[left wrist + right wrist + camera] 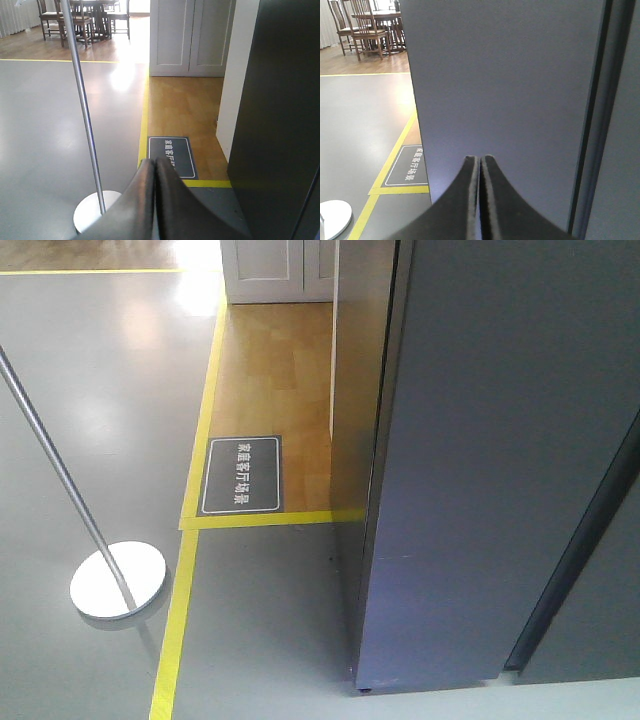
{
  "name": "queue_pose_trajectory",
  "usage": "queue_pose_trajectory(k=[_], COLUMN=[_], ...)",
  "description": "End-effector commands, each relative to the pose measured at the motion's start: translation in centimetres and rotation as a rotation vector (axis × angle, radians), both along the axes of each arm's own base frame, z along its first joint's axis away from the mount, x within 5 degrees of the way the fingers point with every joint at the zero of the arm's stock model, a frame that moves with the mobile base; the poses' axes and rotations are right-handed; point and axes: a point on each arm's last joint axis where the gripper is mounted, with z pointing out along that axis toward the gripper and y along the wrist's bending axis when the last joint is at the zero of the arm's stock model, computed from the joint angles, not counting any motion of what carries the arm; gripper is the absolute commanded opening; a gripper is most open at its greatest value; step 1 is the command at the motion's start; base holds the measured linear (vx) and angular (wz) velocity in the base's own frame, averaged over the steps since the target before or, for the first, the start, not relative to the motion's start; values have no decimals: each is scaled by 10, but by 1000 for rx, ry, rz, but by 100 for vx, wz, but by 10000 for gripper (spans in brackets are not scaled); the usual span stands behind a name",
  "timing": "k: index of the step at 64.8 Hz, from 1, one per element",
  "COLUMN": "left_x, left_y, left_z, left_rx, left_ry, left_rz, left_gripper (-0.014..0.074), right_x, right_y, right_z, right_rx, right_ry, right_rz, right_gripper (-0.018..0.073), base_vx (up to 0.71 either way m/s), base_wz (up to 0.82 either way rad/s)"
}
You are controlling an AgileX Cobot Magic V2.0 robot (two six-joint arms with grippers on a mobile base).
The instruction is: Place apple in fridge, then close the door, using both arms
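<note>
The fridge point(360, 390) stands at the right, tall and dark grey-blue, and only its outside shows. Its door point(500, 440) lies flat against the cabinet front, with a dark seam point(580, 550) beside it. The apple is out of view in every frame. My left gripper point(155, 161) is shut with nothing in it; it hangs over the floor to the left of the fridge point(280, 125). The right gripper point(480, 158) is also shut and empty, and its tips point straight at the door point(505, 75) from close by.
A metal stanchion pole with a round white base point(118, 580) stands on the grey floor at the left. Yellow floor tape point(190, 570) borders a wooden strip with a dark floor sign point(242, 475). A white panelled cupboard point(275, 270) is behind; chairs and a table point(85, 15) are farther off.
</note>
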Motion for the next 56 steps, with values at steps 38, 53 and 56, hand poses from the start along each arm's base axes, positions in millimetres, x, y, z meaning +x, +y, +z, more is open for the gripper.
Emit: queue_pose_trajectory(k=[38,53,56], left_x=[-1,-1,-1], left_y=[1,1,1], left_z=[13,13,13], left_rx=[-7,-7,-7], left_ry=[-102,-102,-102], left_rz=[11,11,11], left_gripper=[-6,-6,-6], right_x=[-1,-1,-1], right_y=[-1,-1,-1], right_z=[8,8,8], right_rx=[-14,-14,-14], right_ry=[-84,-84,-84], right_rz=[-16,-16,-16], right_gripper=[-3,-3,-3], base_vx=[0,0,0], base_wz=[0,0,0])
